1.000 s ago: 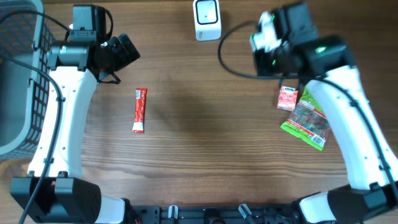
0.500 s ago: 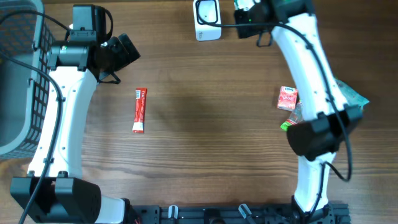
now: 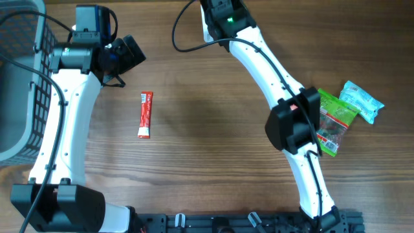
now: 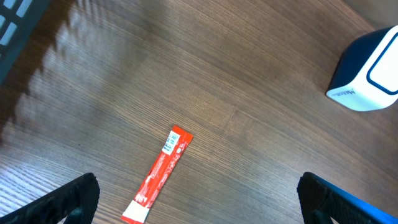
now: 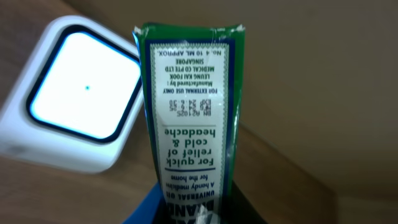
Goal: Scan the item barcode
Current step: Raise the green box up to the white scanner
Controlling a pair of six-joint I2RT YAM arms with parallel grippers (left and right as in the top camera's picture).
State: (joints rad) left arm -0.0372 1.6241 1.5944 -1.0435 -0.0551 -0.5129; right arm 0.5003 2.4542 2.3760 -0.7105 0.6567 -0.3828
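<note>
Right wrist: right fingers pinch a green carton.
Scanner sits at its ten o'clock; left fingers spread wide above a red sachet.

In the right wrist view the green box runs off the bottom edge, its lowest print blurred. From overhead the right arm hides the scanner. The red sachet's print is too small to read.
</note>
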